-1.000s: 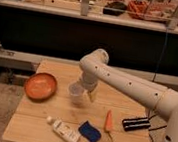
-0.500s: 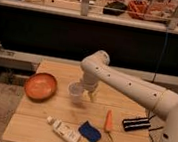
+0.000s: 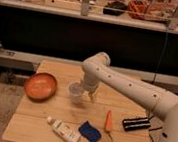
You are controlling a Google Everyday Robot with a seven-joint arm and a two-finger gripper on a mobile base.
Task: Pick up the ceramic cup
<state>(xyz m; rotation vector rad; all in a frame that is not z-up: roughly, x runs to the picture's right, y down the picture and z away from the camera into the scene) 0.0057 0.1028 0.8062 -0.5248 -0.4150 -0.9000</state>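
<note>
Near the front edge of the wooden counter [image 3: 38, 128] lie a white tube [image 3: 63, 131], a blue cloth [image 3: 90, 132] and a carrot [image 3: 109, 121]. Further back, around the middle, the ceramic cup [image 3: 75, 91] stands upright, just beside the orange bowl [image 3: 41, 86]. The gripper [image 3: 87, 93] hangs at the cup's right side; whether it is released or clenched, I cannot tell. A good grasp should pinch the cup wall firmly and lift straight up.

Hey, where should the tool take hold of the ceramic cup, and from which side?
Probably the rim: the ceramic cup stands upright, open on top, with no visible handle. Come from above on its right, where the tool already is; the orange bowl sits left.
</note>
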